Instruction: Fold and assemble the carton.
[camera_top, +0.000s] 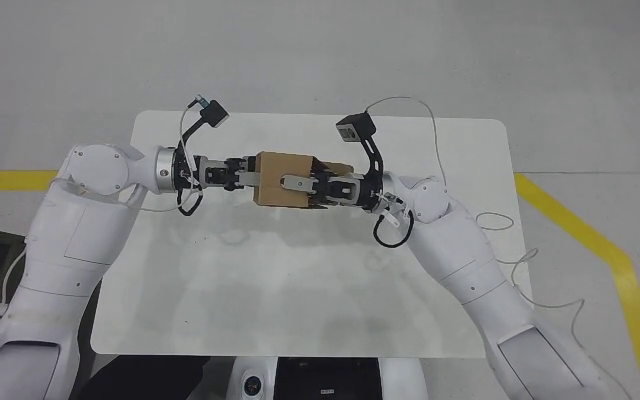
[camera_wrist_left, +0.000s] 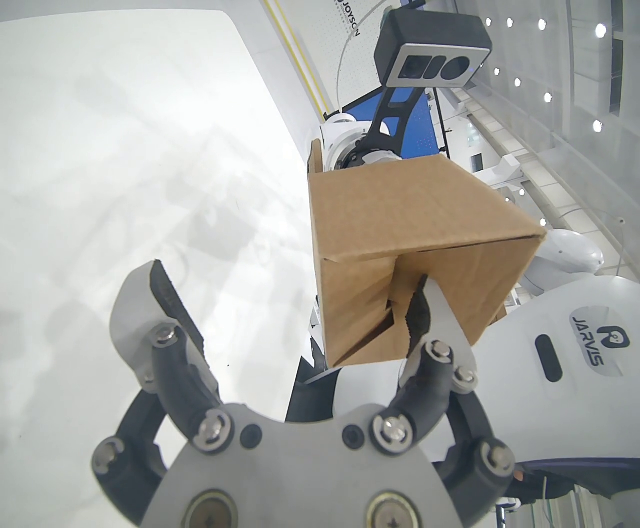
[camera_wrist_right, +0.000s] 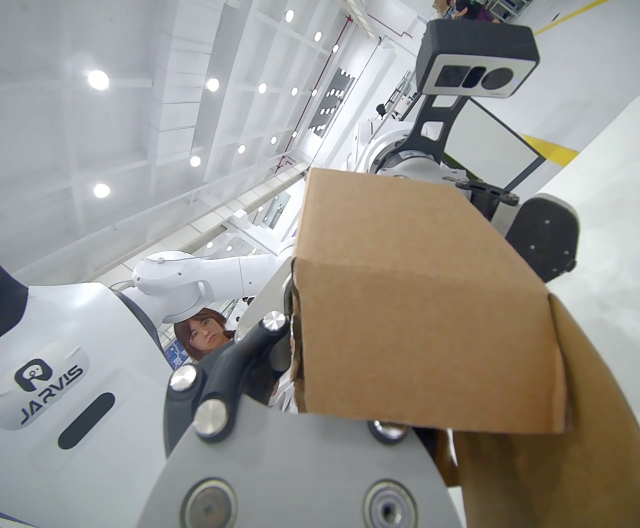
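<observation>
Starting at the left gripper (camera_wrist_left: 292, 277): jaws spread wide, pinching nothing. One finger (camera_wrist_left: 437, 312) has its tip at the open end of the carton (camera_wrist_left: 415, 225), reaching into the opening. The other finger (camera_wrist_left: 160, 305) stands apart from the carton, over the table (camera_wrist_left: 125, 150).

Right gripper (camera_top: 308, 185): closed on the carton from the opposite end. In the top view one finger lies along the carton's upper face, pointing toward the left gripper. In the right wrist view a finger (camera_wrist_right: 262, 302) sits flat against an outer wall at the carton's near end, and its partner is hidden behind the cardboard. The grip reads as a pinch on that wall.

Carton: brown, already squared up into a box. It is held on its side between the two grippers, with its length along the line joining them. The end facing the left gripper is open. At the right gripper's end one flap (camera_wrist_right: 590, 390) sticks out loose beside the wrist. The carton is over the far middle of the table; it is held in the air, well clear of the surface.

Table: white, with rounded corners. A thin cable (camera_top: 420, 105) loops over its far right part. The floor around it is grey, with a yellow stripe (camera_top: 25, 180) on either side.
</observation>
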